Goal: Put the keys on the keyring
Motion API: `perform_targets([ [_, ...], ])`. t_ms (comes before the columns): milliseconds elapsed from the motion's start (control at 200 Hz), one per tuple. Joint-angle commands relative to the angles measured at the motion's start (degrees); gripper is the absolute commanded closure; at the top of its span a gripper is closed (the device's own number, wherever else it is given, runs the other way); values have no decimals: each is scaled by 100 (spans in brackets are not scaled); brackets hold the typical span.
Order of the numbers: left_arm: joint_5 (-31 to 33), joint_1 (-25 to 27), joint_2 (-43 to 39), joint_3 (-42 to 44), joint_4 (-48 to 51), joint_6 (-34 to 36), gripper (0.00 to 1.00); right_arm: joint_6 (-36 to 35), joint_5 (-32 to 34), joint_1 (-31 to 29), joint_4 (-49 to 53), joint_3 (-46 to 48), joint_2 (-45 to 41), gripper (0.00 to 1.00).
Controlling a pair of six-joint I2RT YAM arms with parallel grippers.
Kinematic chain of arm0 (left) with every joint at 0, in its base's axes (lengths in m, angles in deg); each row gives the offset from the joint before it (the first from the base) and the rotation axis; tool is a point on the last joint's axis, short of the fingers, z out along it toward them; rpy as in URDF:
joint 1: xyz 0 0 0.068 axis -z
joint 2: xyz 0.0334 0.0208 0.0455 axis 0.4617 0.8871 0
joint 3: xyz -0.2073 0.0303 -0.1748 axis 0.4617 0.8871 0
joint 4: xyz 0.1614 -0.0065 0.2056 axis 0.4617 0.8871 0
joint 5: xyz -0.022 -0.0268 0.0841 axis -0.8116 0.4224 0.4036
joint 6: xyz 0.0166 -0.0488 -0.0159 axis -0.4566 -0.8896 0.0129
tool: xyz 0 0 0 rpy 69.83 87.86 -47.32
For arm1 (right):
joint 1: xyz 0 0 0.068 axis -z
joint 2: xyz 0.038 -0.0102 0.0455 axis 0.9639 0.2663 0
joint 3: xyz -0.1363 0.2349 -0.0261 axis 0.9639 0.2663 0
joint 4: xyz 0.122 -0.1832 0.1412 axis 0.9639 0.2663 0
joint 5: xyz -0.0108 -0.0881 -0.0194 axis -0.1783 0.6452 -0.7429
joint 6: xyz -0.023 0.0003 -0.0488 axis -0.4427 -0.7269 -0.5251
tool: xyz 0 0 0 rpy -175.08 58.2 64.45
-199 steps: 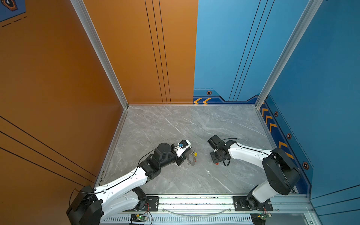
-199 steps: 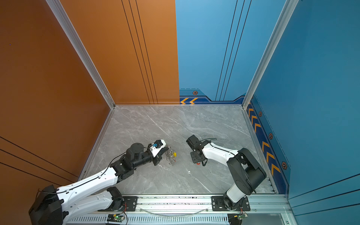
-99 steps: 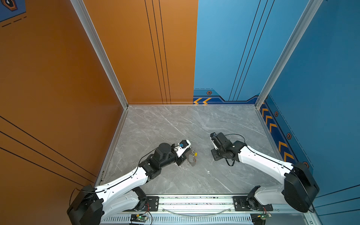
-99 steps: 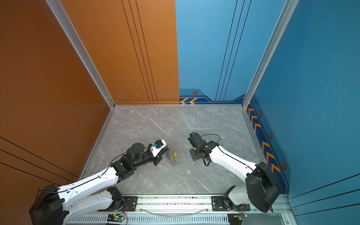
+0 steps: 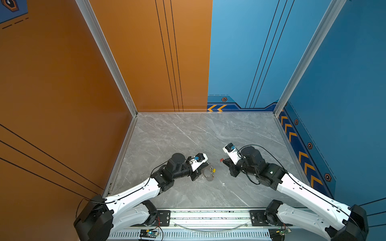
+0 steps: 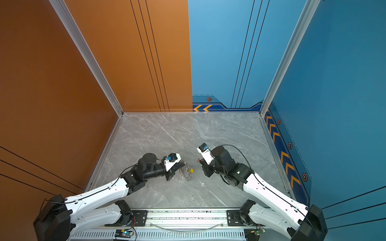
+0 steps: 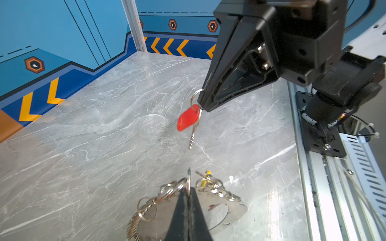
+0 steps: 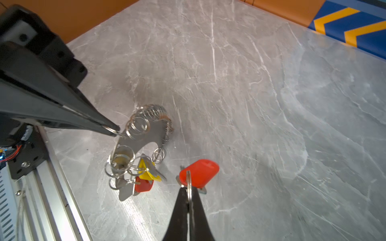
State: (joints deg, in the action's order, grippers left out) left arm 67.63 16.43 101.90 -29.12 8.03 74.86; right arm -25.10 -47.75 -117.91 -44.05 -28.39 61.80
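Observation:
My right gripper (image 5: 223, 161) (image 8: 189, 192) is shut on a small split ring (image 8: 189, 183). From that ring hang a red tag (image 8: 200, 173) (image 7: 188, 117) and a thin silver key (image 7: 193, 135), well above the table. The keyring (image 8: 142, 137) (image 5: 208, 174) is a flat silvery plate strung with a chain of small rings (image 8: 154, 112). It carries a yellow-headed key (image 8: 147, 171) (image 6: 191, 171) and a small red one (image 8: 144, 184). My left gripper (image 7: 188, 193) (image 5: 205, 168) is shut on one upright ring (image 7: 189, 181) of the keyring. The two grippers point at each other, a short gap apart.
The grey marble table (image 5: 188, 135) is walled orange on the left and back left, blue on the back right and right. A metal rail (image 5: 208, 217) with both arm bases runs along the front edge. A tiny pale speck (image 5: 223, 184) lies in front of the keyring.
My right arm has swung its elbow out to the right, and its gripper has turned to point left at the keyring, carrying the red-tagged key. The left arm has moved slightly.

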Motion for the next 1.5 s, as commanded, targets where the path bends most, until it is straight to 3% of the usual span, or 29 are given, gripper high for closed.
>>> perform_targets([
  [0,-483,76,-5,-172,-52,67,100,-304,-408,-171,-364,135,-85,100],
  [290,-667,268,-122,-48,161,665,100,-931,-502,-461,-721,608,-544,100],
  [651,-1208,270,-259,173,129,1157,100,-1236,-858,-770,-352,607,-684,100],
  [1261,-831,327,-79,344,-309,1426,100,-1134,-243,-989,-353,642,-497,100],
  [1356,-867,390,-77,688,-877,1870,100,-1052,-193,-957,-380,642,-455,100],
  [1497,-425,432,-157,956,-1381,2033,100,-892,-302,-937,-469,698,-426,100],
])
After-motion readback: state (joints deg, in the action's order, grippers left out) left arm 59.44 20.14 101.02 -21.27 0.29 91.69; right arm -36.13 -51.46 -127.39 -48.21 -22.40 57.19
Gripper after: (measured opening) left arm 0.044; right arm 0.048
